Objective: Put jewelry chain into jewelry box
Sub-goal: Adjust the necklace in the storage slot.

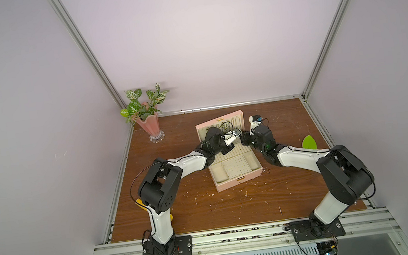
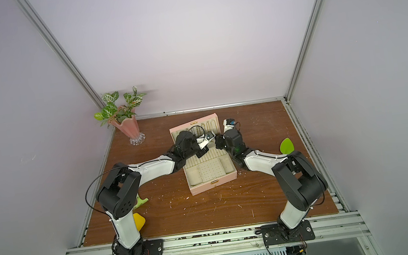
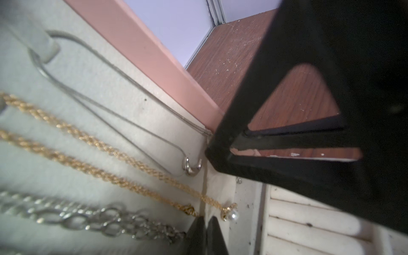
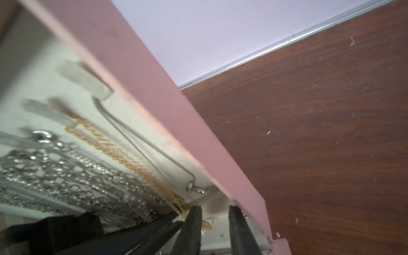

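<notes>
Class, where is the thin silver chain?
Both wrist views show the thin silver chain hung on a peg inside the jewelry box lid, between its pink rim and the gold rope chain.

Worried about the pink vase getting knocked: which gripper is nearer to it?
Left. The left gripper hangs over the open jewelry box, toward the pink vase; the right gripper is at the box's opposite edge, farther away.

A speckled brown wooden bench (image 1: 234,204) holds an open pink jewelry box (image 1: 239,179) mid-bench, a pink vase (image 1: 149,126) in the far left corner and a green leaf-shaped piece (image 1: 309,142) near the right edge.
</notes>
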`<action>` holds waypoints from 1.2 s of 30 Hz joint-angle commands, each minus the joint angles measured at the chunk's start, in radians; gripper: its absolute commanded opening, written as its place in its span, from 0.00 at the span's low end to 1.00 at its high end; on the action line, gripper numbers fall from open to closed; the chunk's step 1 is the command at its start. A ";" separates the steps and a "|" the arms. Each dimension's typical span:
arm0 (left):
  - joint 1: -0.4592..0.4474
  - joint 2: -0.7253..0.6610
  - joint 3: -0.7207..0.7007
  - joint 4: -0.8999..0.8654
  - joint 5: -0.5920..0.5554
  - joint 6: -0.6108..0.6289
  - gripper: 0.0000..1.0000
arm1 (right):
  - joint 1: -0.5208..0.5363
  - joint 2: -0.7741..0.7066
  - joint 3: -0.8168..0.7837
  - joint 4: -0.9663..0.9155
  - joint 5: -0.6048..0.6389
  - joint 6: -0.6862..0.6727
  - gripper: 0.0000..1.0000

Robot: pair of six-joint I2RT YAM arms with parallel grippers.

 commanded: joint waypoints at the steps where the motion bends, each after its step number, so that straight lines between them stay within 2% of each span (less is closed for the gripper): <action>1: 0.015 0.025 0.019 0.005 0.013 -0.027 0.01 | 0.022 -0.007 0.067 -0.026 0.038 -0.053 0.25; 9: 0.017 0.021 0.020 0.008 0.010 -0.033 0.01 | 0.035 0.029 0.102 -0.049 0.113 -0.083 0.24; 16: 0.019 0.021 0.020 0.001 0.024 -0.037 0.01 | 0.035 0.054 0.127 -0.040 0.080 -0.100 0.29; 25: 0.045 0.027 0.022 0.020 0.105 -0.100 0.01 | 0.035 0.087 0.135 0.010 -0.001 -0.107 0.28; 31: 0.078 0.022 0.021 0.036 0.194 -0.154 0.01 | 0.022 0.061 0.110 0.062 -0.030 -0.071 0.28; 36: 0.085 0.029 0.023 0.042 0.209 -0.172 0.01 | 0.016 0.060 0.126 0.062 -0.042 -0.028 0.29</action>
